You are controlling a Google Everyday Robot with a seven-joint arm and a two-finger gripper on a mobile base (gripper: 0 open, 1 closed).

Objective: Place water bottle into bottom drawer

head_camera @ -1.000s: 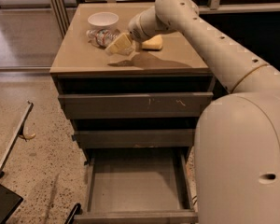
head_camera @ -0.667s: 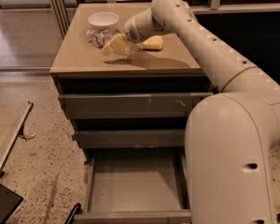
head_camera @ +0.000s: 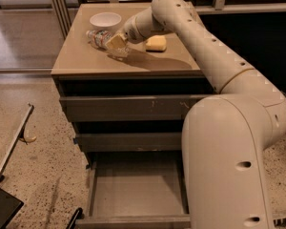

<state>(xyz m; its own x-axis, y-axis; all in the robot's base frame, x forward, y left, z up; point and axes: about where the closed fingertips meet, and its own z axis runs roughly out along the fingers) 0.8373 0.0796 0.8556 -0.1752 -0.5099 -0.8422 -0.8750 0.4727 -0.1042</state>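
The water bottle (head_camera: 96, 36) lies on its side on the cabinet top, just in front of the white bowl (head_camera: 105, 20); its label band shows and its clear body runs right under the gripper. My gripper (head_camera: 116, 43) is down over the bottle's right part, touching or very close to it. The bottom drawer (head_camera: 136, 190) is pulled out below, and its wide grey tray holds nothing.
A yellow sponge (head_camera: 156, 43) lies on the cabinet top right of the gripper. Two shallower drawers (head_camera: 128, 108) above the bottom one are shut. My arm's large base (head_camera: 229, 166) stands close beside the open drawer's right side. A dark metal frame (head_camera: 9, 151) leans at the left on the floor.
The gripper has moved a little left along the cabinet top, closer over the bottle. The bottle has shifted slightly left; the bowl and sponge have stayed in place.
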